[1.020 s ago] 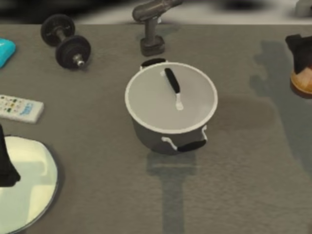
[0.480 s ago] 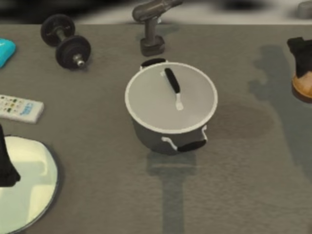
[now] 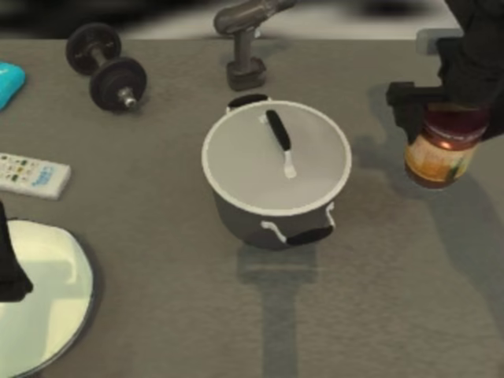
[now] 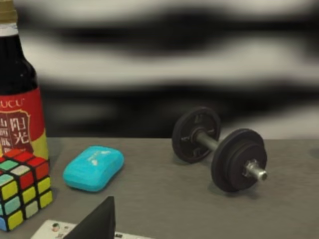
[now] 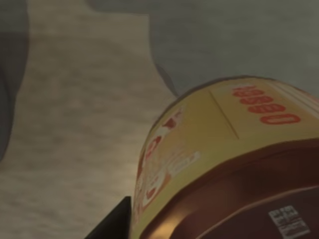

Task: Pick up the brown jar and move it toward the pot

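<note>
Right of the pot, over the table's right side, the brown jar (image 3: pixel 441 150) hangs in the right tool (image 3: pixel 441 110), which is closed around its dark lid end. Its shadow falls on the table (image 3: pixel 157 236) apart from its base, so I judge it lifted clear, not resting. The grip sits high on the jar, probably so that the labelled body stays free and the base can come down flat when it is set beside the pot. From the right wrist view the yellow label (image 5: pixel 209 144) fills part of the lower right and bare table shows beyond it, which fits a jar carried above the surface.

The pot (image 3: pixel 276 173) stands near the table's centre with its white-rimmed lid on and its black handle (image 3: pixel 277 130) across the top. Jar and pot are apart, with open table between them, so the carry looks unfinished; the remaining travel is leftward, and the pot's near side handle (image 3: pixel 309 235) is the part to keep clear of.

Farther out, a drill (image 3: pixel 242 39) lies behind the pot, a dumbbell (image 3: pixel 106 67) sits at the far left, and a remote (image 3: pixel 31 175) and a plate (image 3: pixel 55 299) lie along the left edge. The left tool (image 3: pixel 9 268) stays parked over the plate; I cannot tell how far it is open.
</note>
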Available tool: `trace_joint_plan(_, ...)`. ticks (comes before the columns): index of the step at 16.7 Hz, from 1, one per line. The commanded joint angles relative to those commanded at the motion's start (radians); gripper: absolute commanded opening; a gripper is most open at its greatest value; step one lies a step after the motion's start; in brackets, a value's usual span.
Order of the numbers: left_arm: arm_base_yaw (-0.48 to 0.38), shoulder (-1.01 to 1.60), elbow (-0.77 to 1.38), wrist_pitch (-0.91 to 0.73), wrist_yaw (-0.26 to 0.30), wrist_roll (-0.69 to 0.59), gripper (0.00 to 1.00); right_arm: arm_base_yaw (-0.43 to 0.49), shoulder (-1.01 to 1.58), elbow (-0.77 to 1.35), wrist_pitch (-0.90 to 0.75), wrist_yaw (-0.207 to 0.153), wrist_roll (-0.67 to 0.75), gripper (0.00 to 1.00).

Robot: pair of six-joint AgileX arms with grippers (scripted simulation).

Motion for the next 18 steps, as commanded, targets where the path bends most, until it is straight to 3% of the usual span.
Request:
trace_joint_plan(3,0.000,0.000,0.000,0.000,0.000,0.000,1.00,0.048,0.004,-0.033,0.034,0.010,0.074,0.00)
trace_joint_plan(8,0.000,0.000,0.000,0.000,0.000,0.000,1.00,0.046,0.001,-0.035,0.037,0.007,0.077,0.00)
trace_joint_plan(18,0.000,0.000,0.000,0.000,0.000,0.000,1.00,0.050,0.058,-0.152,0.207,0.011,0.078,0.00)
